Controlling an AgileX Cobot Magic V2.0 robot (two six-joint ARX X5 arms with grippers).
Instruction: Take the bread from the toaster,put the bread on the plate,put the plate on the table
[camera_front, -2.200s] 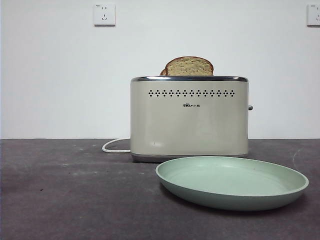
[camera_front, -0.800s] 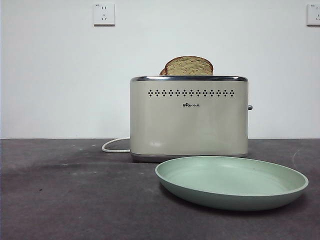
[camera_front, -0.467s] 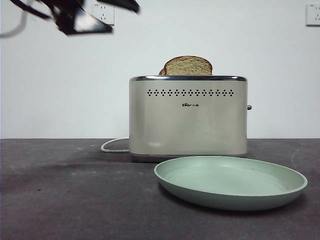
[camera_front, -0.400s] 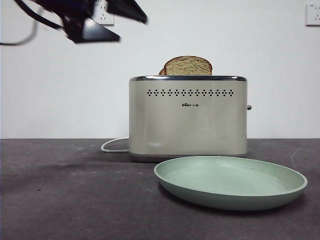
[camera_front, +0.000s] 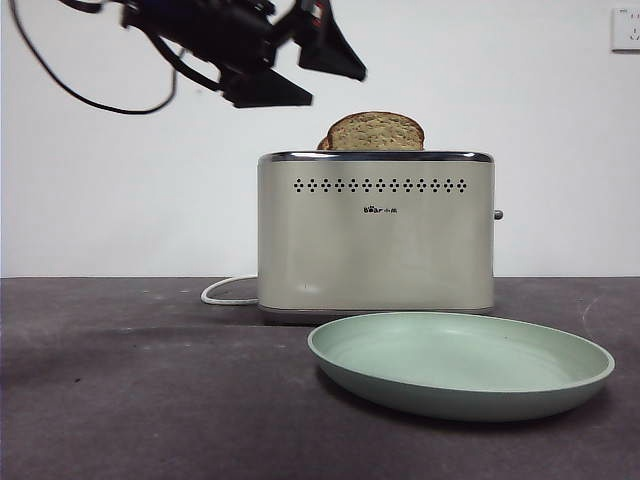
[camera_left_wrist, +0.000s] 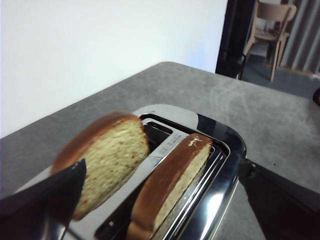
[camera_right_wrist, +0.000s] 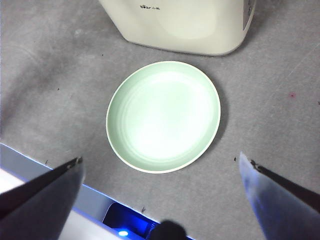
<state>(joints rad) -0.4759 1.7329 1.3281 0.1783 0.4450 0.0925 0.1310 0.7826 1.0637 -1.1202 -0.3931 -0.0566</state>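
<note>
The cream toaster (camera_front: 375, 240) stands on the dark table (camera_front: 150, 400), with two slices in its slots. In the left wrist view the bread (camera_left_wrist: 112, 160) shows its wide pale face, beside a second slice (camera_left_wrist: 172, 185) seen edge-on. My left gripper (camera_front: 336, 88) hangs open just above and left of the toaster's top, and its jaws frame both slices (camera_left_wrist: 162, 170) without touching them. The mint-green plate (camera_front: 400, 390) lies in front of the toaster. My right gripper (camera_right_wrist: 161, 157) is open high above the plate (camera_right_wrist: 162, 115), holding nothing.
A dome-topped slice (camera_front: 377, 132) rises over the chrome rim. A white cord (camera_front: 225, 292) trails left behind the toaster. The wall has a socket (camera_front: 627, 28). The table's near edge (camera_right_wrist: 60, 172) shows under the right gripper. A chair (camera_left_wrist: 272, 25) stands beyond the table.
The left arm came in from the top left corner and moved right and down to the toaster's top. Toaster, slices and plate stay where they were.
</note>
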